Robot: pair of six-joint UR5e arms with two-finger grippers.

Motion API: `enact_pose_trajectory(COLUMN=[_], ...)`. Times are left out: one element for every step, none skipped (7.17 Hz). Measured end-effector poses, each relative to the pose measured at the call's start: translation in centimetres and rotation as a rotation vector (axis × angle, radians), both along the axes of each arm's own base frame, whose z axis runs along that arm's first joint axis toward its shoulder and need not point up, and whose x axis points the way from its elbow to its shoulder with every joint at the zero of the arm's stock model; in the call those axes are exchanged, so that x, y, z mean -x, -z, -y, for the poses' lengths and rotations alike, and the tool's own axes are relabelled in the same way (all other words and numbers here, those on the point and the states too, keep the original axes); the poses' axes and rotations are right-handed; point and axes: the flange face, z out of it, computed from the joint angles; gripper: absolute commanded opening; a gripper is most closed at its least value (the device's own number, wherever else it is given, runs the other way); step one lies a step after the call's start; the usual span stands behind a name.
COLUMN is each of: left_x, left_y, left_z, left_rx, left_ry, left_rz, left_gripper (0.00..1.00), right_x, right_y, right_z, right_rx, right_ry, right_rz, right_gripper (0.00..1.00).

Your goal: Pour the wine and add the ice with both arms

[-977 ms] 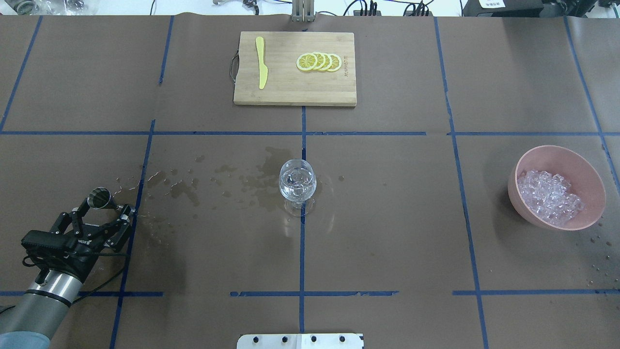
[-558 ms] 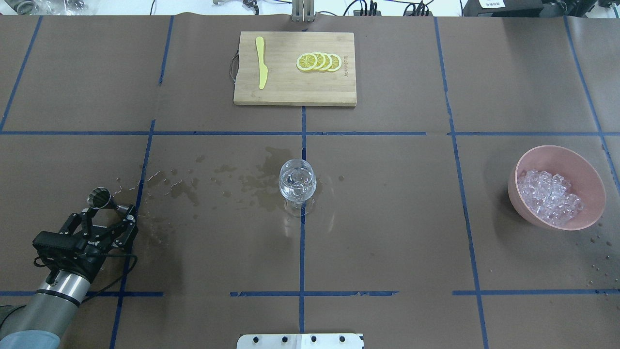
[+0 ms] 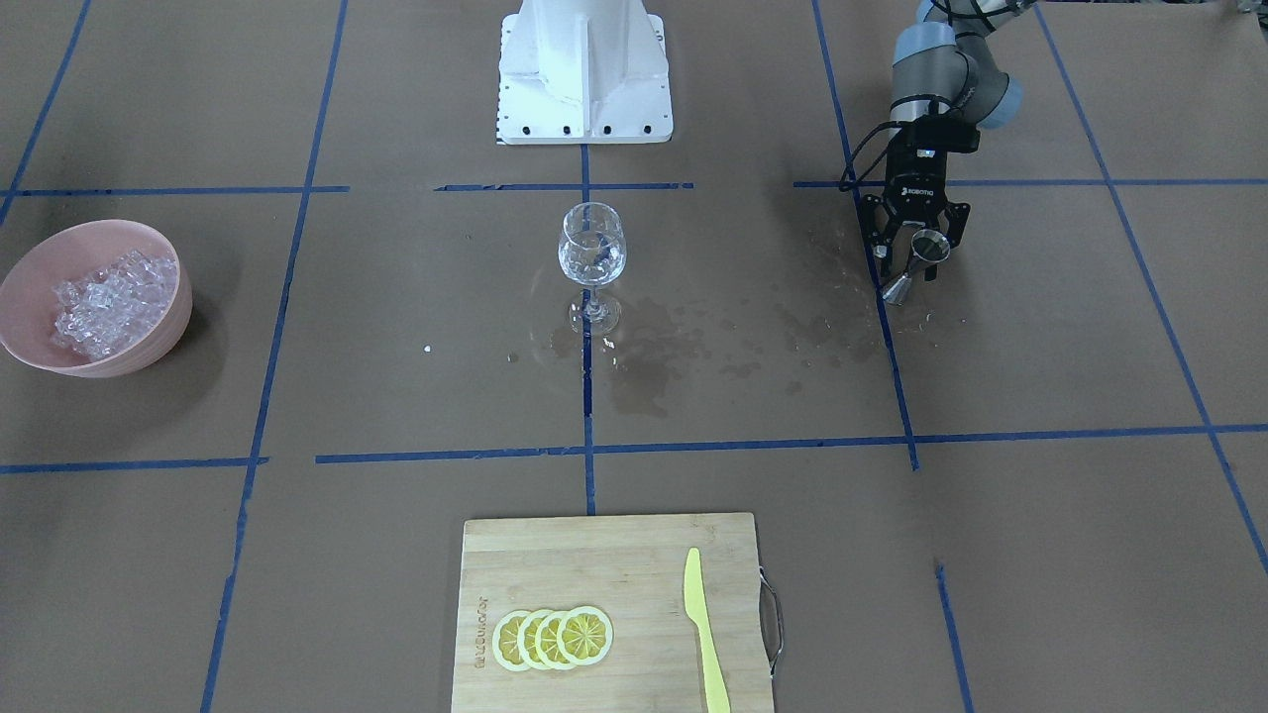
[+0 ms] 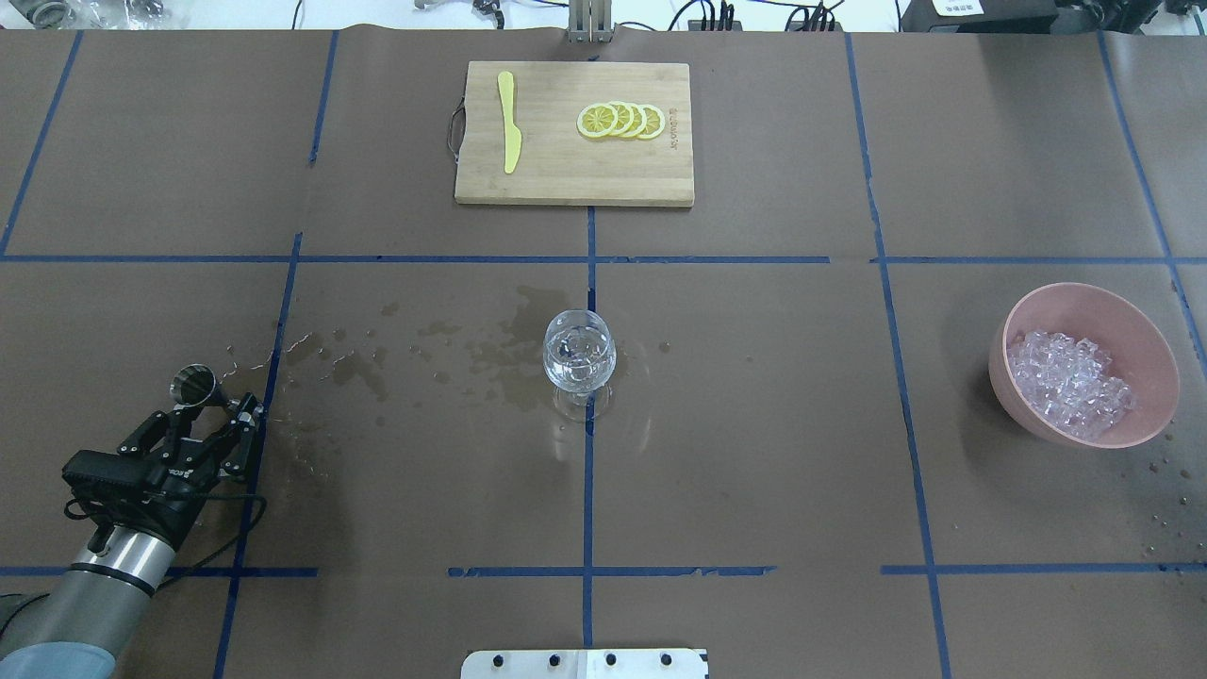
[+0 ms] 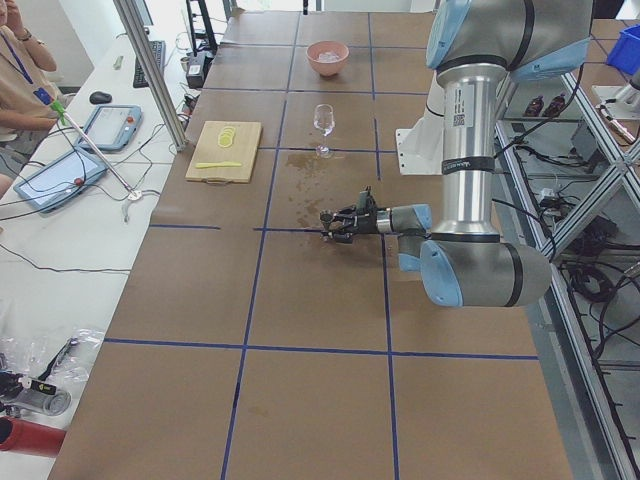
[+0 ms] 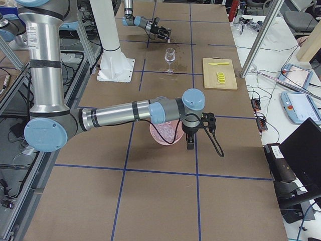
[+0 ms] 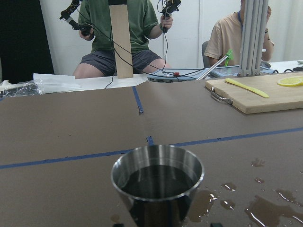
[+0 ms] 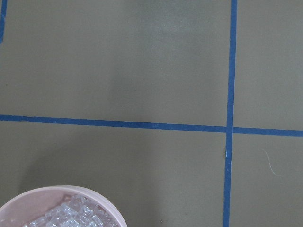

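Over on the robot's left, the left tool (image 4: 209,415) is low over the brown bench (image 4: 754,424) with its fingers closing around the narrow waist of a steel jigger (image 4: 192,386). The jigger stands roughly upright, long axis near vertical, mouth up; from the left wrist view its cup (image 7: 157,176) is level and its inside looks dark, though I cannot tell whether that is liquid. Just beside it the paper is stained with wet splashes (image 4: 358,363) that trail toward the middle of the bench.

There the wine glass (image 4: 579,352) stands upright on its foot, stem vertical, on a blue tape line, well apart from the jigger. Its bowl looks clear.

The ice (image 4: 1066,382) is heaped in the pink bowl (image 4: 1132,325) on the robot's right side, far from the glass. The bowl's mouth faces up.

The right tool (image 6: 190,141) hangs by that bowl's rim in the right side view; whether it is open or closed I cannot tell. Its wrist camera looks straight down at the bowl's edge (image 8: 71,194) and bare paper.

At the far edge lies a cutting board (image 4: 573,179) with a yellow knife (image 4: 509,121) and lemon slices (image 4: 620,121).
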Motion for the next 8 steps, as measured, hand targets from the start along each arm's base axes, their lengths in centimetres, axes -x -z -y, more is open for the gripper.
enact_pose_trajectory(left_x=[0.13,0.17,0.12,0.05,0.04,0.06,0.13,0.21], left_y=[-0.29,-0.41,-0.40,-0.37,-0.40,-0.45,-0.51,-0.56], left_z=[-0.01,-0.01,-0.02,-0.02,-0.02,-0.02,-0.02,-0.02], left_rx=[0.000,-0.001,0.000,0.000,0.000,0.000,0.000,0.000], left_ry=[0.000,-0.001,-0.001,-0.002,-0.002,-0.002,-0.002,-0.002], left_rz=[-0.004,-0.005,-0.007,-0.009,-0.008,-0.007,-0.006,-0.004], left_gripper=[0.58,0.55,0.48,0.40,0.33,0.22,0.07,0.00], right_x=[-0.01,-0.01,-0.01,-0.01,-0.01,-0.01,-0.01,0.00], right_y=[0.20,0.31,0.31,0.31,0.31,0.33,0.35,0.38], right_z=[-0.04,-0.07,-0.07,-0.08,-0.08,-0.08,-0.07,-0.05], right_rx=[-0.003,-0.005,-0.004,-0.004,-0.004,-0.005,-0.005,-0.006], right_ry=[0.000,-0.001,-0.001,-0.001,-0.001,-0.001,-0.001,-0.001], right_rz=[0.001,0.001,0.002,0.002,0.002,0.002,0.002,0.002], right_gripper=[1.00,1.00,1.00,1.00,1.00,1.00,1.00,1.00])
